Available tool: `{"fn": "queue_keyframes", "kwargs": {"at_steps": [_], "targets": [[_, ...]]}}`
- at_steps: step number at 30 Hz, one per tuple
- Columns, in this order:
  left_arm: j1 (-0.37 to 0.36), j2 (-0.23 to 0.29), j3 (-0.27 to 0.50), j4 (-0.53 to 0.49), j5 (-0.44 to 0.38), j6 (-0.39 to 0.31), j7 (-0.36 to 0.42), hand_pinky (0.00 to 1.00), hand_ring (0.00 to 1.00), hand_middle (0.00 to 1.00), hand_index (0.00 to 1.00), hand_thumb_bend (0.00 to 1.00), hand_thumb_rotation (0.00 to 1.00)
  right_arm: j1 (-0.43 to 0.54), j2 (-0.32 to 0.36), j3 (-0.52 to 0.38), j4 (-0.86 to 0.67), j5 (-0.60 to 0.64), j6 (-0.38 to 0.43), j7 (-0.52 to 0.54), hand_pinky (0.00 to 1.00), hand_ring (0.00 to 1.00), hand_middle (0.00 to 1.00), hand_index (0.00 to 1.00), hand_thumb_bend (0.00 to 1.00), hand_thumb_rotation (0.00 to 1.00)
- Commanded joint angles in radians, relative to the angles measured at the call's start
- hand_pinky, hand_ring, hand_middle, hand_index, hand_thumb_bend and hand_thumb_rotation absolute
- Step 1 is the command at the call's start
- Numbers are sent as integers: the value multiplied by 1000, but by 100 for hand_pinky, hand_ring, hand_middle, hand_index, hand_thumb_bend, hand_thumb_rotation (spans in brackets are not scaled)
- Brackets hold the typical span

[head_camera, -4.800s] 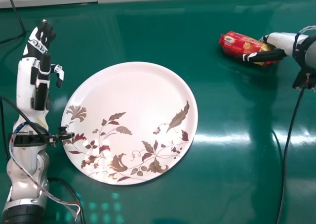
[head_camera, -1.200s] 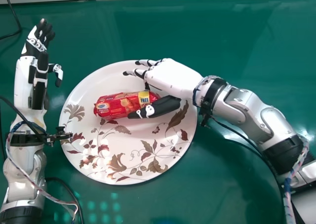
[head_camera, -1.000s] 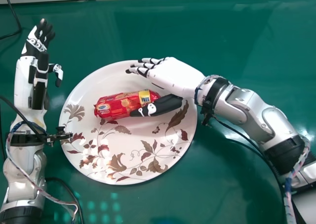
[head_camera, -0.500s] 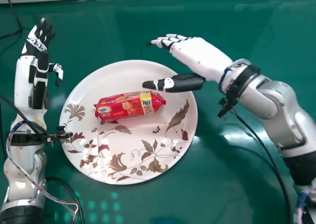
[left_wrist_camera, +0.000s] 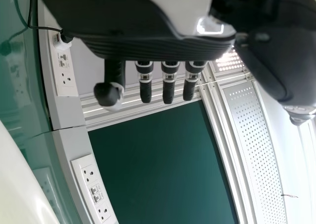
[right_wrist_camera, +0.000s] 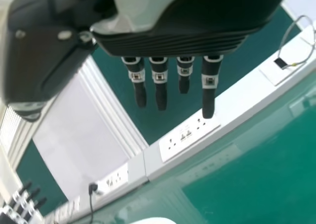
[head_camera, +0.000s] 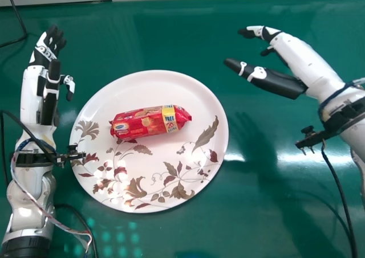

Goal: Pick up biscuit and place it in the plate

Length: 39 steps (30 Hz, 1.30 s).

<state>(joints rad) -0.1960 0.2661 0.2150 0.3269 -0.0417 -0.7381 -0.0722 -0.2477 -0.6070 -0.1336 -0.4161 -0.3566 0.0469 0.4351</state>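
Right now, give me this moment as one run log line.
biscuit pack: lying on plate | right hand: open, off to plate's right | left hand: open, beside plate

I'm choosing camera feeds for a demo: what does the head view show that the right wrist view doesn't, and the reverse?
Head view: the biscuit packet lying on the plate, plus the plate's leaf pattern.

Right wrist view: the openings of the wall sockets and a dark green board behind them.

Both: the right robot hand, the left robot hand, the green table and, apparently, some plate rim.
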Motion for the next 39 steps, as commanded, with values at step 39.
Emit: {"fn": "queue_keyframes", "kwargs": {"at_steps": [39], "targets": [[48,-51,-29,127,-17,3,-35,0,100,100,100,100,85,228,403,-33,21,50,-182,-550,73,82,83,80,58,34]]}}
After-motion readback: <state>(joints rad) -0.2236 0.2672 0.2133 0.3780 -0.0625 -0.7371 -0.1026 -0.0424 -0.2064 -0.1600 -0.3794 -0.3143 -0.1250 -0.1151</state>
